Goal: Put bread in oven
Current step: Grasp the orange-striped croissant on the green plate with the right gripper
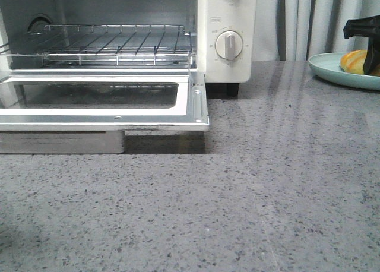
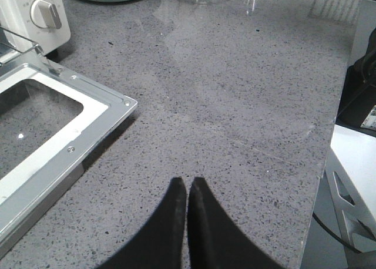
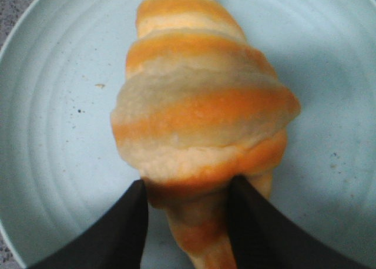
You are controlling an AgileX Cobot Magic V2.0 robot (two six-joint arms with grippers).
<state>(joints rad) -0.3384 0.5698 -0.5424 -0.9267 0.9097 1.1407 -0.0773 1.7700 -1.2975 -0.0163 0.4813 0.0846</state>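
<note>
The right tool (image 3: 187, 213) is closing its two fingers around the bread (image 3: 200, 116), which is lying on a pale green plate (image 3: 53, 134) at the far right of the counter (image 1: 267, 183). The left tool (image 2: 187, 190) is hovering pressed together, holding nothing, near the oven (image 1: 228, 28), whose door (image 1: 104, 103) is hanging open.

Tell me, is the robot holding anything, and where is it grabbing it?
The right gripper pinches the bread near one tapered end, over the plate. The left gripper holds nothing.
</note>
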